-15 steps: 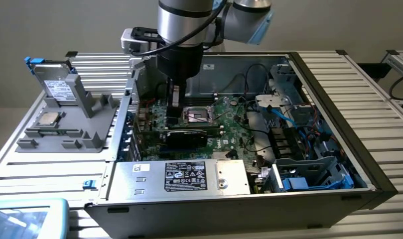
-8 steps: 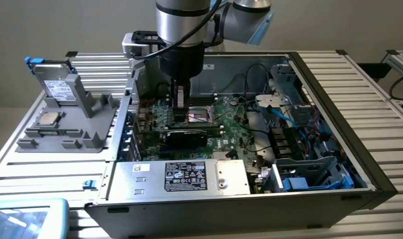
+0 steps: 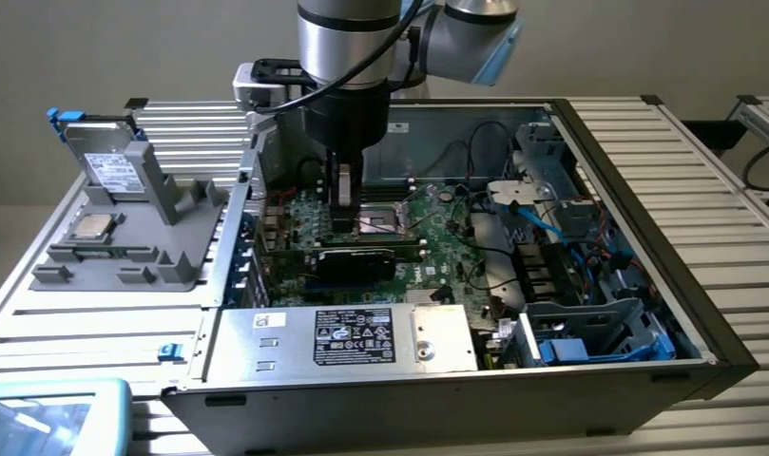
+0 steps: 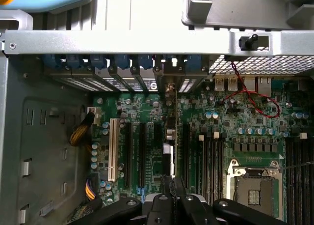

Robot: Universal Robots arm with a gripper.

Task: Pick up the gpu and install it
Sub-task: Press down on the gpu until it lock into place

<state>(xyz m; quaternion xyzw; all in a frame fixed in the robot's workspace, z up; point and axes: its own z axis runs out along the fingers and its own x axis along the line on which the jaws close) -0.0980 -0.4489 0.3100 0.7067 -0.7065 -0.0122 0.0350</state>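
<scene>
The open computer case (image 3: pixel 688 285) lies on the slatted tabletop (image 3: pixel 92 323) with the arm reaching straight down into it over the motherboard (image 4: pixel 147 117). The gpu (image 4: pixel 175 136) stands on edge directly below the fingers (image 4: pixel 171 198), which are closed on nothing. Its long axis runs along an expansion slot toward the case's rear brackets.
</scene>
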